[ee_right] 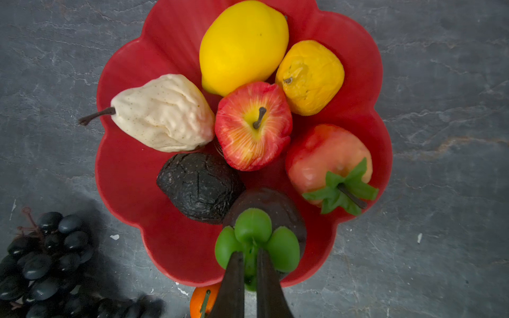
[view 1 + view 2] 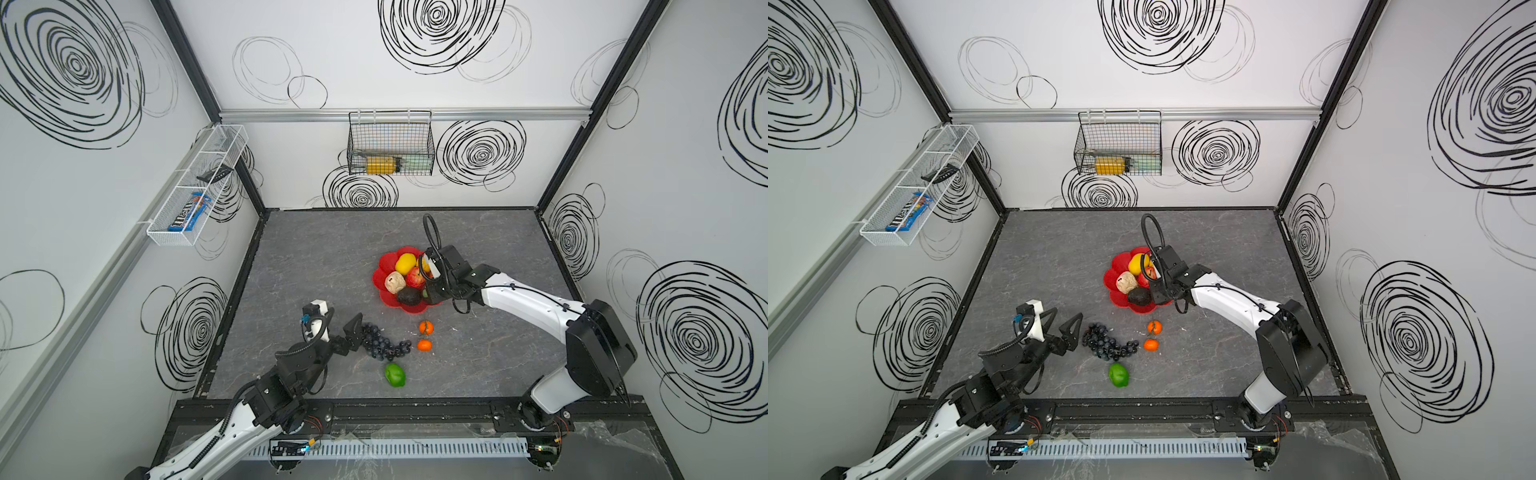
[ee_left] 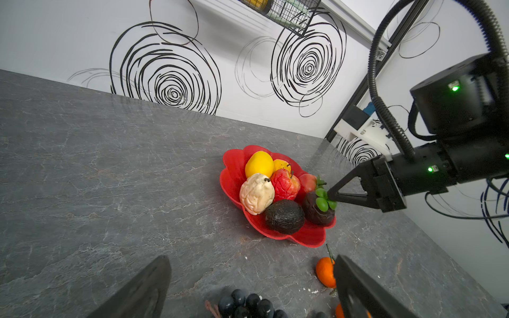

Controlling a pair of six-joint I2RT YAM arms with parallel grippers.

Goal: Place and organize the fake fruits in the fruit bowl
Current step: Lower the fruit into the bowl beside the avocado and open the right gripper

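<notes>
Right wrist view: the right fingers [image 1: 234, 283] are pinched shut on the green leaves of a dark fruit [image 1: 272, 202] inside the red bowl [image 1: 126, 179]. Left fingers [image 2: 1073, 328] stand spread wide, grapes [image 2: 1104, 344] just beyond their tips on the table [image 2: 1059, 257].

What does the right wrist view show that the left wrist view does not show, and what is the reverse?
Only the right wrist view: the two fingers of the right tool seen separately, pinching the mangosteen by its green cap.
Only the left wrist view: the open left tool, the black wire basket on the wall, and the right arm from the side.
Both: the fruit bowl with the lemon, pear, apple and avocado, plus grapes and an orange on the table.
</notes>
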